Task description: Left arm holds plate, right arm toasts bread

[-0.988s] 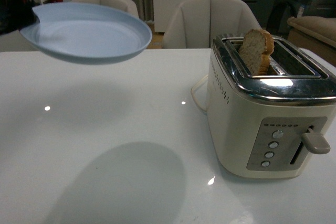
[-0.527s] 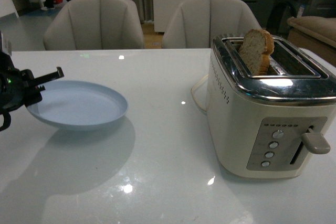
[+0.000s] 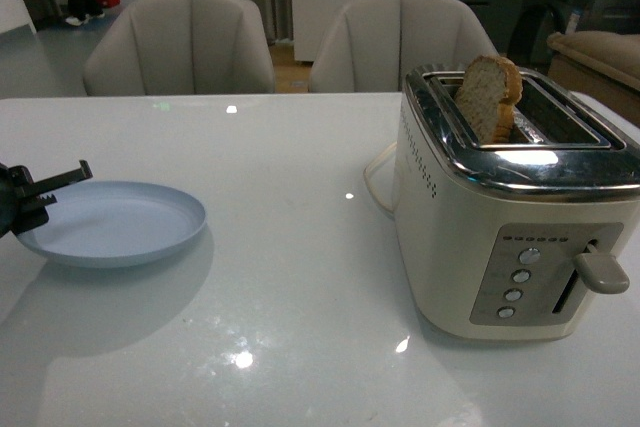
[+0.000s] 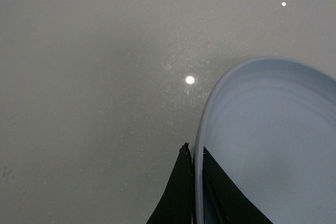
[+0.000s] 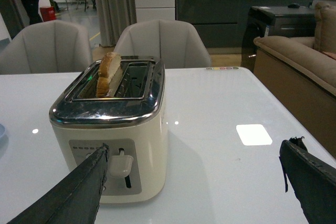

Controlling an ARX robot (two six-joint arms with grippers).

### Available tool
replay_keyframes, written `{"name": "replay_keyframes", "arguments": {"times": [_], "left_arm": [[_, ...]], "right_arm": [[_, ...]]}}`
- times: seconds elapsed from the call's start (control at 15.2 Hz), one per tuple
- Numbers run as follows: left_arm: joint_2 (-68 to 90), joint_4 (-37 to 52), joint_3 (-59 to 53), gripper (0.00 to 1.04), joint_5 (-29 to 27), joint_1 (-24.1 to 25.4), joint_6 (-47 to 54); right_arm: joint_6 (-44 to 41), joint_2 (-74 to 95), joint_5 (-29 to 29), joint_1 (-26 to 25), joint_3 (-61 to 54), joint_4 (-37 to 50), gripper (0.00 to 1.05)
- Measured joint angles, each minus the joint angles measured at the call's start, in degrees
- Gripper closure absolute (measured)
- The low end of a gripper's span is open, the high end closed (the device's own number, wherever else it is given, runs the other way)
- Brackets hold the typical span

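Front view: plate (image 3: pixel 110 225) is clamped by left gripper (image 3: pixel 45 192) near the table's (image 3: pixel 300 247) left edge — bread (image 3: pixel 488 97) slotted, not pushed down, right gripper (image 5: pixel 194 153) open.

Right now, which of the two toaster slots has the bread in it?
The slot nearer the plate: the bread stands up out of it. The other slot, farther from the plate, is dark and empty.
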Motion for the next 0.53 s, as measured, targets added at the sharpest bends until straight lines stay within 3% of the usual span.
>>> {"name": "replay_keyframes", "arguments": {"times": [0.53], "left_arm": [[1.7, -0.2, 0.5, 1.02, -3.1, 0.5, 0.2]], "right_arm": [[0.0, 0.0, 0.0, 0.0, 0.0, 0.0, 0.06]]}}
